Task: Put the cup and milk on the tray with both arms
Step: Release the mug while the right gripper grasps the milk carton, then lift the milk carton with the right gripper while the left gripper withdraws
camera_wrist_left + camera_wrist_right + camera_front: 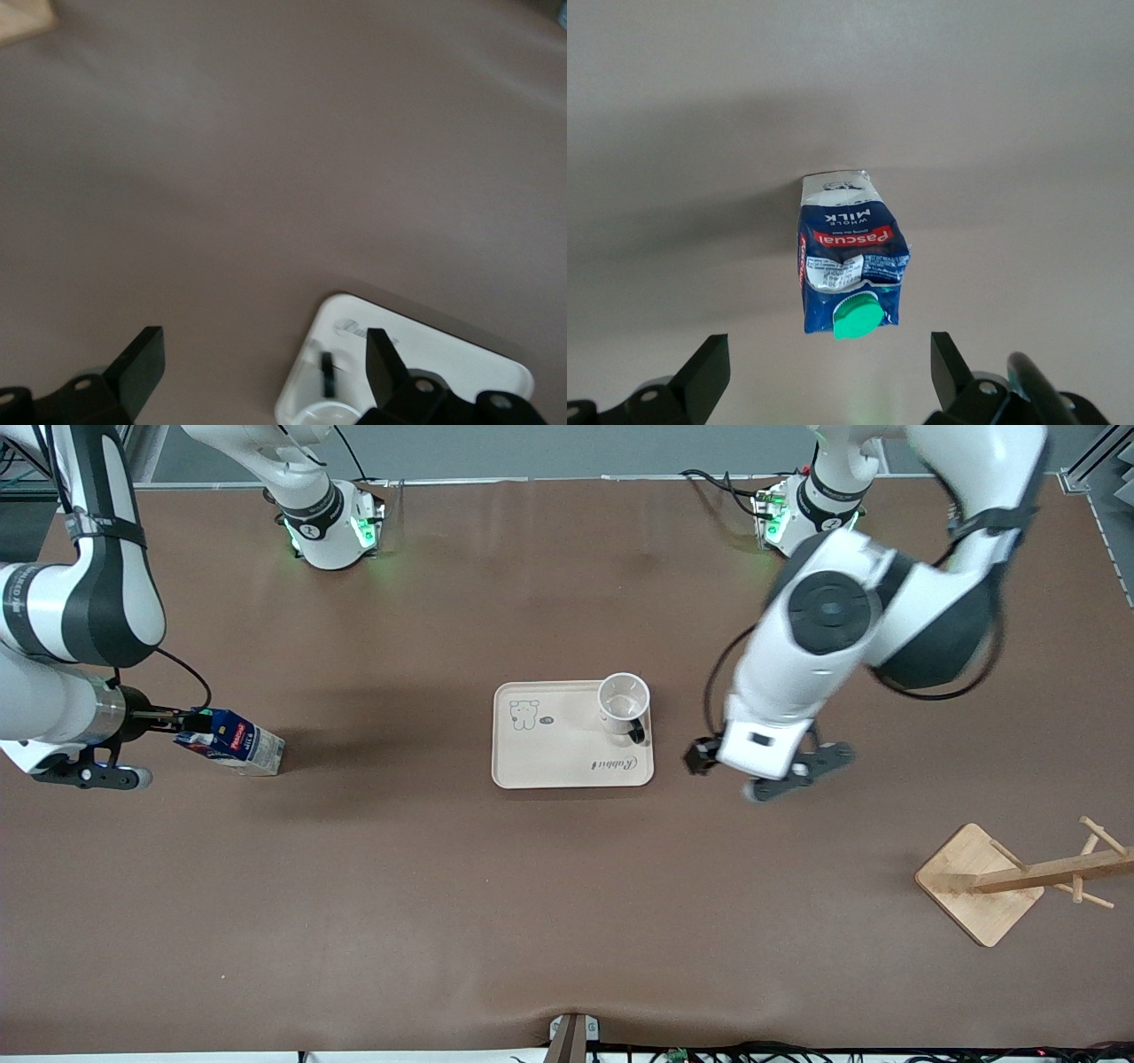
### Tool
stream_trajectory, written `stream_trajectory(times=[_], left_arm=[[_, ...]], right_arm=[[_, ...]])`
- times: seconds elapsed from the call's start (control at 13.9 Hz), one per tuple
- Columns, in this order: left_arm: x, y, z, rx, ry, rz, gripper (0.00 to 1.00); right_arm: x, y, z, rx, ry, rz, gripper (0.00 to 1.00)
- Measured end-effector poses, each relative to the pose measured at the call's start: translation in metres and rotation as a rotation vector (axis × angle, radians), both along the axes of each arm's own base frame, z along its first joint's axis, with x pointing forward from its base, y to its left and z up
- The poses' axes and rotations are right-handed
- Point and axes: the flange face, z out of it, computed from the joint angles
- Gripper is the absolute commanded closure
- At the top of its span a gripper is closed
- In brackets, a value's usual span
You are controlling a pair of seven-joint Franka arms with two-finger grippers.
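Note:
The cup (pixel 623 704), a white mug with a black handle, stands on the cream tray (pixel 549 753) at its corner toward the left arm's end. The left wrist view shows the cup's rim (pixel 330 414) and the tray corner (pixel 452 354). My left gripper (pixel 797 771) is open and empty, up over the bare table beside the tray. The milk (pixel 237 746), a blue and white carton, rests on the table toward the right arm's end. My right gripper (pixel 93 775) is open and empty beside it. In the right wrist view the milk (pixel 850 266) shows its green cap toward that gripper (pixel 828 372), apart from the fingers.
A wooden rack with a square base (pixel 979 881) lies at the left arm's end, nearer the front camera. Its corner shows in the left wrist view (pixel 22 19). The table is a brown mat (pixel 567 886).

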Motion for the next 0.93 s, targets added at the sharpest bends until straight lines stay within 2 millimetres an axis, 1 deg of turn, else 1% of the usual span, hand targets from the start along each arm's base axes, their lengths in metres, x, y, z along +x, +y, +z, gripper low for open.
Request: stream_trajectory(times=[0.07, 0.22, 0.36, 0.5, 0.57, 0.72, 0.79, 0.86, 0.93], left_arm=[[0.002, 0.022, 0.011, 0.019, 0.008, -0.004, 0.00], [0.000, 0.054, 0.034, 0.051, 0.015, -0.022, 0.00], [-0.007, 0.077, 0.057, 0.084, 0.026, -0.045, 0.00], [-0.013, 0.102, 0.072, 0.111, 0.053, -0.084, 0.00], [-0.015, 0.114, 0.077, 0.121, 0.066, -0.099, 0.00], [-0.019, 0.131, 0.090, 0.135, 0.072, -0.116, 0.00], [-0.022, 0.137, 0.101, 0.141, 0.058, -0.131, 0.00], [-0.026, 0.144, 0.114, 0.153, 0.045, -0.150, 0.00], [-0.031, 0.152, 0.126, 0.161, 0.039, -0.175, 0.00]], right_arm=[[-0.002, 0.002, -0.009, 0.002, -0.003, 0.005, 0.00], [-0.006, 0.003, -0.027, 0.004, -0.004, 0.010, 0.00], [-0.011, -0.003, -0.038, 0.005, 0.002, 0.001, 0.00], [-0.014, -0.013, -0.048, 0.006, -0.009, -0.014, 0.00], [-0.017, -0.019, -0.057, 0.007, -0.020, -0.021, 0.00], [-0.024, -0.027, -0.082, 0.010, -0.056, -0.028, 0.00], [-0.029, -0.029, -0.091, 0.012, -0.060, -0.031, 0.34], [-0.032, -0.030, -0.096, 0.013, -0.056, -0.032, 0.74], [-0.033, -0.030, -0.099, 0.014, -0.051, -0.033, 0.96]])
